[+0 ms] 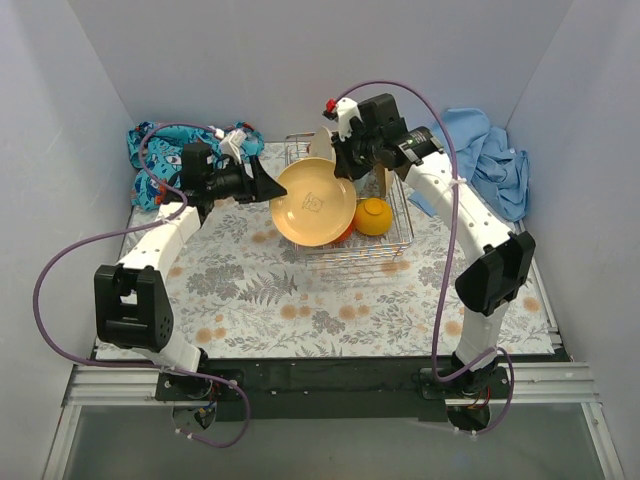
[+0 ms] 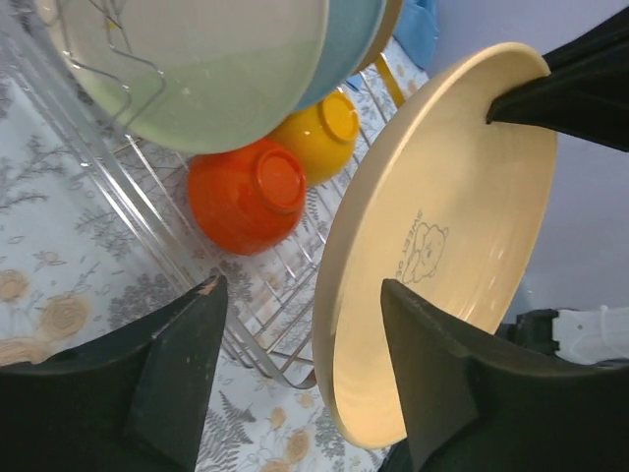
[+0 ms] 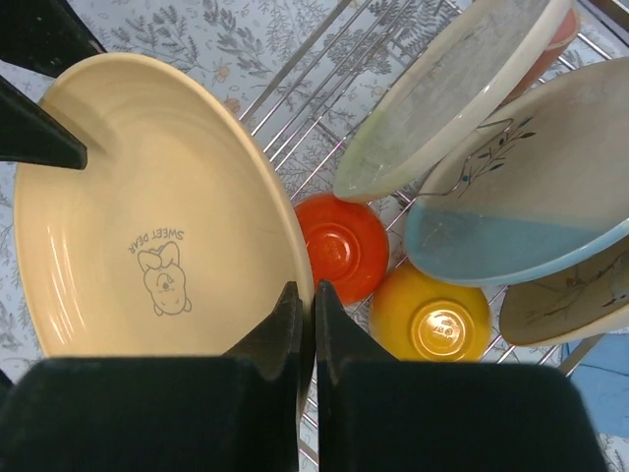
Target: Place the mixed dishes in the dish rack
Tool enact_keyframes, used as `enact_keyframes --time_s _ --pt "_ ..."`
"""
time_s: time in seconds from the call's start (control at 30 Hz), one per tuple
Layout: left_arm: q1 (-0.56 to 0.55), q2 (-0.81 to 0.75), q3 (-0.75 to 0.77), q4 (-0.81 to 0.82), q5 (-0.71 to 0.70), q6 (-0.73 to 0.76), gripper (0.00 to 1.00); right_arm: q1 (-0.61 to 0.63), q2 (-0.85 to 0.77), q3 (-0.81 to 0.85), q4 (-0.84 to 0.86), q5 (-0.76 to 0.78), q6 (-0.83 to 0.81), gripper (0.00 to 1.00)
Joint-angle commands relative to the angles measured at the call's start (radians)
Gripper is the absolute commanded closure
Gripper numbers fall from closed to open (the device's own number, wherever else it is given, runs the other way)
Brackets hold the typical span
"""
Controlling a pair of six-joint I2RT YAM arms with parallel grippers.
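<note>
The right gripper (image 3: 307, 295) is clamped on the rim of the yellow plate (image 3: 147, 197), holding it tilted, face up, above the front left of the dish rack (image 1: 398, 244). The left gripper (image 2: 300, 290) straddles the plate's opposite rim, jaws apart. Inside the rack, the red bowl (image 3: 342, 246) and orange bowl (image 3: 432, 320) lie upside down, just beside each other, below a cream-and-light-blue plate (image 3: 521, 197)

A robotics lab cell: bare white walls (image 1: 200, 60) enclose a floral-clothed table (image 1: 330, 320) edged with aluminium rails (image 1: 560, 385).
</note>
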Motion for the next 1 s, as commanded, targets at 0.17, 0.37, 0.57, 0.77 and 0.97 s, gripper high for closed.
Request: enact_keyframes --time_s 0.17,0.37,0.57,0.77,0.97 --pt "0.052 -0.267 -0.002 0.031 -0.544 0.153 0.40 0.075 0.022 0.203 0.164 0.437 0.077 0.99" --pt "0.054 -0.325 -0.192 0.006 -0.556 0.221 1.00 0.183 -0.005 0.140 0.383 0.823 0.061 0.99" --pt "0.023 -0.148 -0.185 -0.092 -0.389 0.204 1.00 0.316 0.083 0.147 0.612 1.167 -0.148 0.99" --pt "-0.069 -0.067 -0.163 -0.061 -0.358 0.212 1.00 0.373 0.140 0.066 0.989 1.336 -0.405 0.99" --pt "-0.151 -0.032 -0.175 -0.011 -0.310 0.173 1.00 0.374 0.251 0.138 1.106 1.483 -0.548 0.99"
